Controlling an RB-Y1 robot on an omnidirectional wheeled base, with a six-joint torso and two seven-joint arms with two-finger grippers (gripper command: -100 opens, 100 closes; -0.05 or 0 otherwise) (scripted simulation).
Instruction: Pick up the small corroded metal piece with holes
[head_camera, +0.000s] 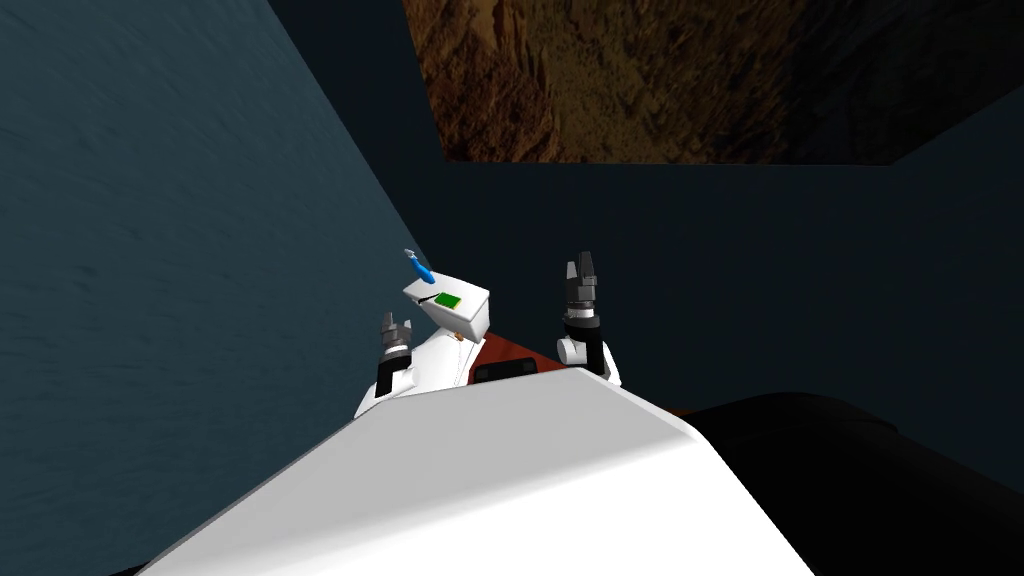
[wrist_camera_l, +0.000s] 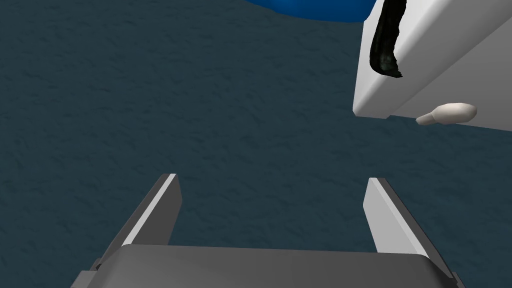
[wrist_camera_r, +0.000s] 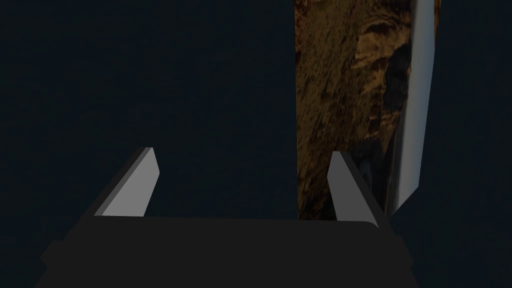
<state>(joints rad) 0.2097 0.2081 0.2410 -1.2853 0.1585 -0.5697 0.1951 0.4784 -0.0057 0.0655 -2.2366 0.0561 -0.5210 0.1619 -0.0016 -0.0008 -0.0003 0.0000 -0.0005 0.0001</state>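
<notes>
A white toilet tank (head_camera: 465, 312) stands in the corner of dark blue-grey walls. On its lid lie a green flat item (head_camera: 447, 299) and a blue object (head_camera: 420, 268). A thin dark streak (head_camera: 425, 297) shows beside the green item. In the left wrist view a black, ragged strip (wrist_camera_l: 385, 47) hangs at the edge of the tank (wrist_camera_l: 430, 65), above a pale flush lever (wrist_camera_l: 446, 113); I cannot tell whether it has holes. My left gripper (head_camera: 395, 328) (wrist_camera_l: 272, 185) is open, short of the tank and to its side. My right gripper (head_camera: 581, 268) (wrist_camera_r: 242, 160) is open, raised right of the tank.
The blue-grey wall (head_camera: 150, 250) runs close on the left and another behind the tank. A reddish-brown surface (head_camera: 505, 352) shows beside the tank's base. A black rounded mass (head_camera: 860, 470) lies at lower right.
</notes>
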